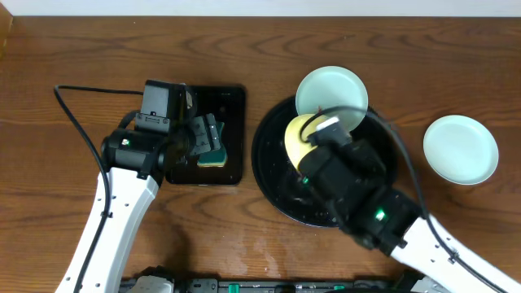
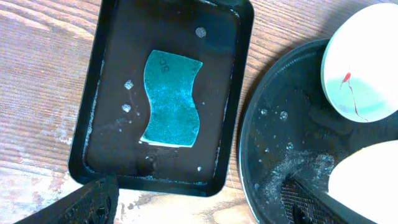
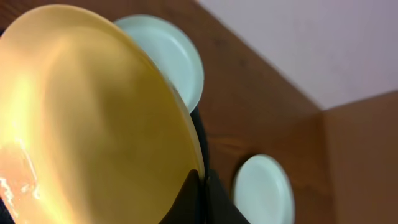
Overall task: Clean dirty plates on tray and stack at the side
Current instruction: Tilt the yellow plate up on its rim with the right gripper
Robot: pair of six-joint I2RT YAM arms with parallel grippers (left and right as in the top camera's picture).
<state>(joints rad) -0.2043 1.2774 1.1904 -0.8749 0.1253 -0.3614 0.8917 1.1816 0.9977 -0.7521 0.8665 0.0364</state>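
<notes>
My right gripper [image 1: 313, 140] is shut on the rim of the pale yellow plate [image 1: 298, 134] and holds it tilted on edge above the round black tray [image 1: 265, 167]. The pinch shows in the right wrist view [image 3: 200, 182], with the yellow plate [image 3: 87, 118] filling the left half of the frame. A mint plate [image 1: 331, 94] with a thin red smear [image 2: 364, 62] lies on the tray's far rim. A second mint plate [image 1: 461, 149] lies on the table to the right. My left gripper [image 1: 203, 138] is open and empty [image 2: 199, 208] above the rectangular tray.
A small rectangular black tray [image 1: 233, 175] at the left holds a teal sponge [image 2: 172, 99] and some water drops. The round tray's floor [image 2: 273, 143] is wet. A black cable [image 1: 81, 122] loops from my left arm, above the table.
</notes>
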